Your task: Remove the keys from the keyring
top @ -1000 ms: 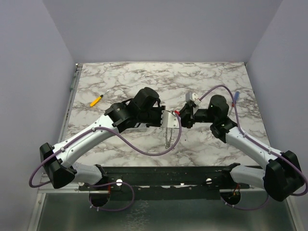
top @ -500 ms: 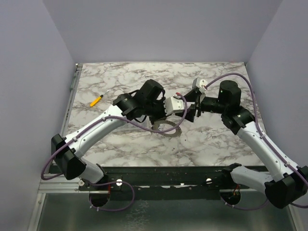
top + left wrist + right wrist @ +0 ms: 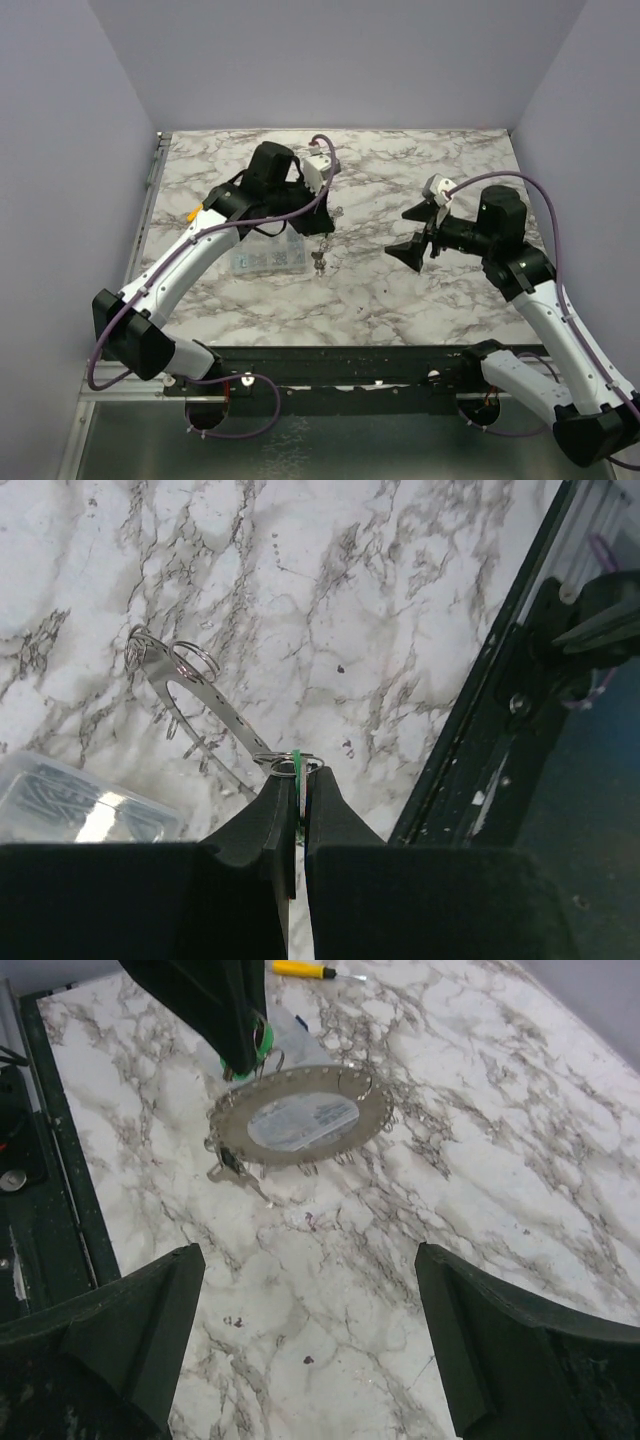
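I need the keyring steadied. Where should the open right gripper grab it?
Probably the keyring, at its free rim facing the right gripper, closing across its flat faces, edge-on from the right: it's a thin plate hanging from the green key the left gripper pinches.

The left gripper (image 3: 300, 786) pinches a green key (image 3: 297, 764) at the near rim of the tilted keyring (image 3: 232, 720). A clear box (image 3: 80, 805) lies left of the keyring.

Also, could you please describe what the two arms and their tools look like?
The left arm and right arm have white shells with black joints and bases; a purple cable runs along each. The left tool and right tool have matte black, wedge-shaped fingers.
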Controlling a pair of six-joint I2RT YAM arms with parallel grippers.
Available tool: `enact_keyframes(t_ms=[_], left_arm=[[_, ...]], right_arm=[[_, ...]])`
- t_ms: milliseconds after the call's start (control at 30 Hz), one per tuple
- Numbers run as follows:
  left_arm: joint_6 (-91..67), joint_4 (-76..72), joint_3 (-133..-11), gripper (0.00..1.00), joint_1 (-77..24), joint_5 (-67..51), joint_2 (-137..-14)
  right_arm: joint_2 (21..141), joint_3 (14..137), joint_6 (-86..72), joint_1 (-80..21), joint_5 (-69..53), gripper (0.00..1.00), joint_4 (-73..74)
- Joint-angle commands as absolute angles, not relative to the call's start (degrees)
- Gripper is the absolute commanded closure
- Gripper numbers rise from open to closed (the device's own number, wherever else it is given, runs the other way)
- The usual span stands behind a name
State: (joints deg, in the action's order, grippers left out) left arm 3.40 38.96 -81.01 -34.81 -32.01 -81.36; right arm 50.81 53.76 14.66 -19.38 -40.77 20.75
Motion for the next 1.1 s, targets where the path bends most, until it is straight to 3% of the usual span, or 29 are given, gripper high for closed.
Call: enact_keyframes(t_ms=[0, 300, 467, 700, 900, 1067], left_arm=[[-13.16, 30.64, -77.76, 1.0, -31.32, -39.44, -76.66], [-40.21, 14.63, -64.02, 1.0, -25.52, -49.38, -73.72], [-54.17, 4.16, -58.59, 1.0, -23.53, -53.36, -73.09], [-81.54, -15.83, -49.49, 1.0, -21.95, -55.28, -72.59], [-95.61, -16.44, -44.28, 1.0, -21.53, -52.4, -70.73], [-97.61, -16.25, -44.03, 1.0, -21.57, -50.2, -68.99]], right_arm=[[54.21, 56.35, 18.79, -19.32, -42.15, 0.04, 29.01], [55.35, 60.78, 23.15, -19.33, -43.46, 0.08, 31.66], [56.7, 62.89, 22.03, -19.86, -47.05, 0.18, 29.55], [56.64, 61.71, 17.87, -26.29, -42.06, 0.31, 25.31], [52.22, 55.6, 11.7, -29.0, -37.74, 0.37, 15.57], [51.42, 50.23, 6.72, -31.26, -35.81, 0.41, 6.64]])
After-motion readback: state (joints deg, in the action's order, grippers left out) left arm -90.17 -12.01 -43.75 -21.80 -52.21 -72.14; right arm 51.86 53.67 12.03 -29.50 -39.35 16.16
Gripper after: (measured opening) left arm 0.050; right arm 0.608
